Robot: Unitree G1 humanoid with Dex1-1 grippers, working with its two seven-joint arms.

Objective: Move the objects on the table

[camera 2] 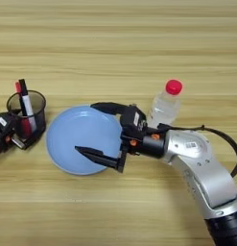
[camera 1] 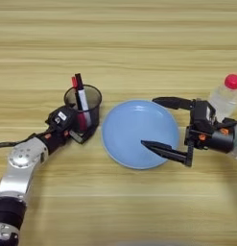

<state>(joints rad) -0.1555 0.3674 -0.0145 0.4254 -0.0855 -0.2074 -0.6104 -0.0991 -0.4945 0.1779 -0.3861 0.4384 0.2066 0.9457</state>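
Plainly, the right gripper (camera 2: 93, 129) hangs over the light-blue plate (camera 1: 124, 144) with fingers spread wide and empty; better to draw it back right toward the bottle (camera 2: 164, 106), standing just beyond its wrist. At left, the left gripper (camera 1: 77, 126) touches the cup (camera 1: 86, 103) holding the marker (camera 1: 81, 98); whether it grips I cannot tell.

Light is even, soft and fairly bright across the table (camera 1: 139, 48). Faint, diffuse shadows lie beneath the arms and the plate (camera 1: 134, 144). No harsh glare. Detail is slightly soft overall.
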